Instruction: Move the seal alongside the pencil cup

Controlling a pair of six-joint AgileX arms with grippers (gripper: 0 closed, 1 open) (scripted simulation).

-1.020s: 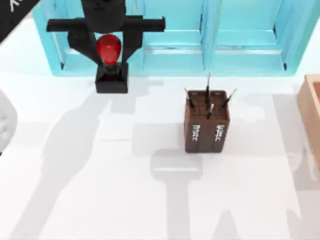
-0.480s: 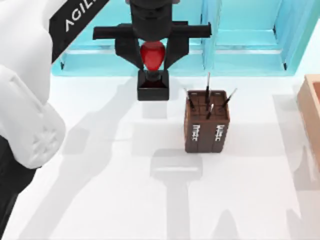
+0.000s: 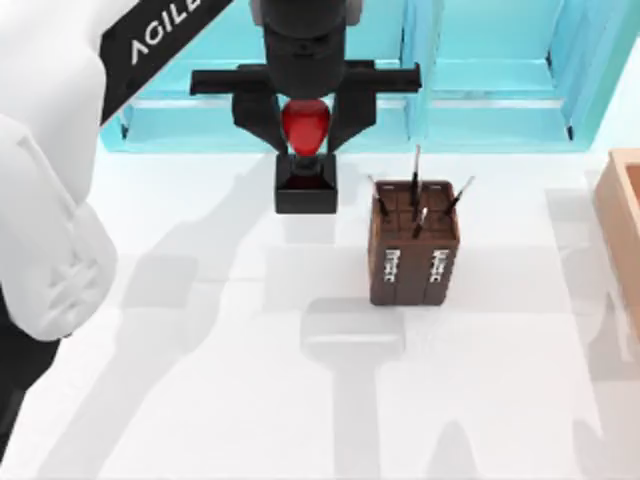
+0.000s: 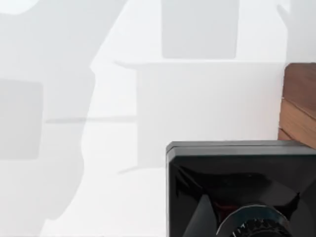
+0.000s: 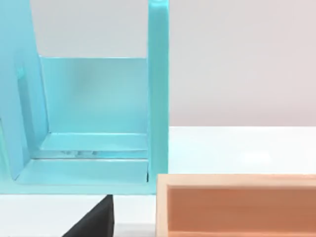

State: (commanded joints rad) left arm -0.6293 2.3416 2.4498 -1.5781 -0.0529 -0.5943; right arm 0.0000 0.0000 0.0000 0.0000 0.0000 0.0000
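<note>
The left pincer (image 3: 306,125) is clenched on the seal's (image 3: 305,150) red knob, holding it upright just left of the cup (image 3: 414,243), toward its far corner, a small gap apart. The seal's black base (image 4: 242,190) sits low over the white worktop (image 3: 300,400). A tan box (image 5: 237,205) stands at the right edge.

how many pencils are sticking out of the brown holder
4 thin dark pencils show above the brown grid-topped pencil cup: one at its left rear, one tall at the rear middle, one central, one right. Shorter ones may be hidden.
</note>
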